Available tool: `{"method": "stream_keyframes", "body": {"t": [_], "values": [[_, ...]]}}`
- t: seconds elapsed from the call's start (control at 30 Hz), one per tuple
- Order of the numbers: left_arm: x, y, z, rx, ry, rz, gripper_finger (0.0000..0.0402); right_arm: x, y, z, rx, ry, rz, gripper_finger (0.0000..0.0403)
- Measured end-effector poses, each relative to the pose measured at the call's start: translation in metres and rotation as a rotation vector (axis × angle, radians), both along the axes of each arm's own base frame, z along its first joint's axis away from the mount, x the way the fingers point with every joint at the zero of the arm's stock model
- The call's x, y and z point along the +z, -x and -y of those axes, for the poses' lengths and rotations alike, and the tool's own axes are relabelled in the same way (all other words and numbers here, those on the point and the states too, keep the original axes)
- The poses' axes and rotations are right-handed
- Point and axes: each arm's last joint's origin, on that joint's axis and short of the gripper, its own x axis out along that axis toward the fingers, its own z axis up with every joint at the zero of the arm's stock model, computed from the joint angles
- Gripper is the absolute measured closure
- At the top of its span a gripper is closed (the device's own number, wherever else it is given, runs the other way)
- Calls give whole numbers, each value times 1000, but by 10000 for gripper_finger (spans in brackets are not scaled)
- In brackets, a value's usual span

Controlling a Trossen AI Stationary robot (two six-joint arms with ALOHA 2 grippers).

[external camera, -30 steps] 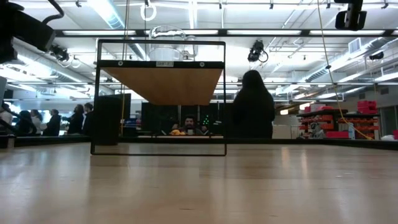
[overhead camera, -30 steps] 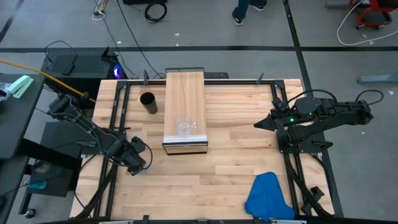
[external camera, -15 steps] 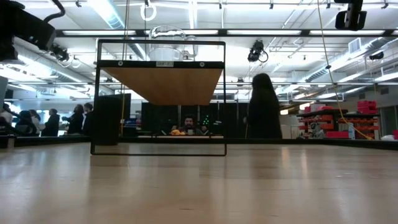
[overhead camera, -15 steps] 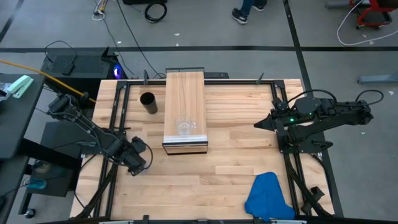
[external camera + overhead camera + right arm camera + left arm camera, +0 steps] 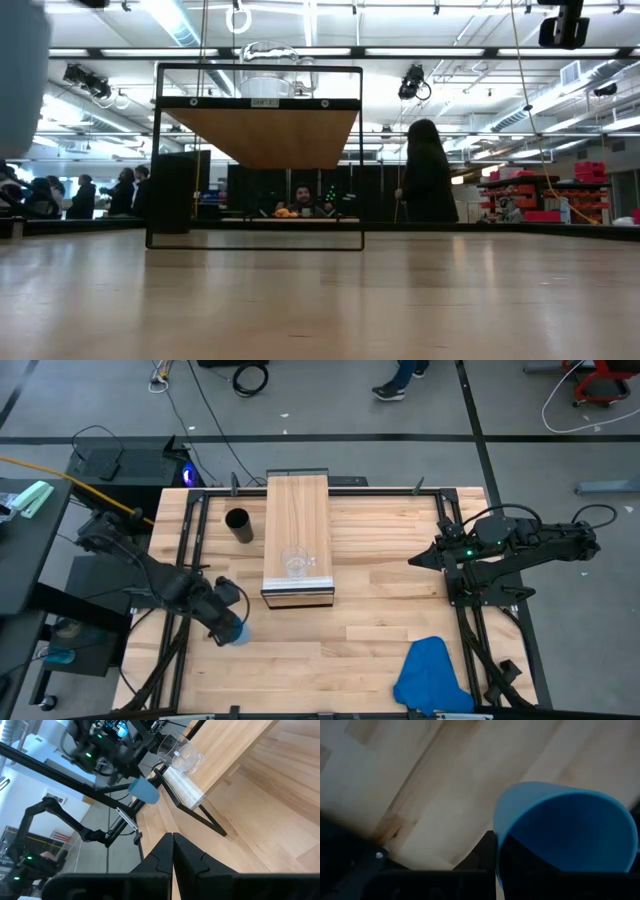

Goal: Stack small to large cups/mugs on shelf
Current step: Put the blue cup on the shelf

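Note:
My left gripper (image 5: 226, 624) is over the table's near-left part, shut on the bright-blue plastic cup (image 5: 238, 635). In the left wrist view the cup (image 5: 565, 827) shows its open mouth. The clear glass mug (image 5: 296, 564) stands on the near end of the light-wood shelf (image 5: 297, 510), and it also shows on top of the shelf in the low view (image 5: 268, 70). The black cup (image 5: 238, 524) stands on the table left of the shelf. My right gripper (image 5: 413, 561) hangs shut at the table's right side, touching nothing. My left gripper holds the blue cup at its rim (image 5: 499, 851). The fingers are lost in the dark at the bottom of the left wrist view, so the kind of hold does not show. The cup (image 5: 145, 790) is lifted clear of the table and tilted.
A blue cloth (image 5: 430, 674) lies at the near-right corner. The shelf stands on a black wire frame (image 5: 155, 160) above the slatted tabletop (image 5: 380, 620). Black frame rails run along the table's left and right edges. People stand in the room beyond the far edge.
My left gripper has shifted a little toward the near edge and turned. The blue cup, hidden under it before, now sticks out at its near-right side. In the low view the cup fills the upper left corner where the dark gripper was.

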Motion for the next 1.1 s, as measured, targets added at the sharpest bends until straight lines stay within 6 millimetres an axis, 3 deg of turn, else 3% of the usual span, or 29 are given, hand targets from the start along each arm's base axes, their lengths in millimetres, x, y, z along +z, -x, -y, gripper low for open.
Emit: {"method": "stream_keyframes", "body": {"t": [0.37, 0.63, 0.87, 1.1], "values": [[118, 1, -21, 71, 63, 267, 391, 0, 0, 0, 20, 17, 1, 387], [195, 15, -56, 174, 9, 603, 391, 0, 0, -1, 30, 17, 1, 387], [240, 34, -97, 385, -152, 827, 391, 0, 0, -1, 43, 12, 1, 387], [266, 35, -129, 523, -327, 974, 391, 0, 0, -1, 43, 12, 2, 387]]}}
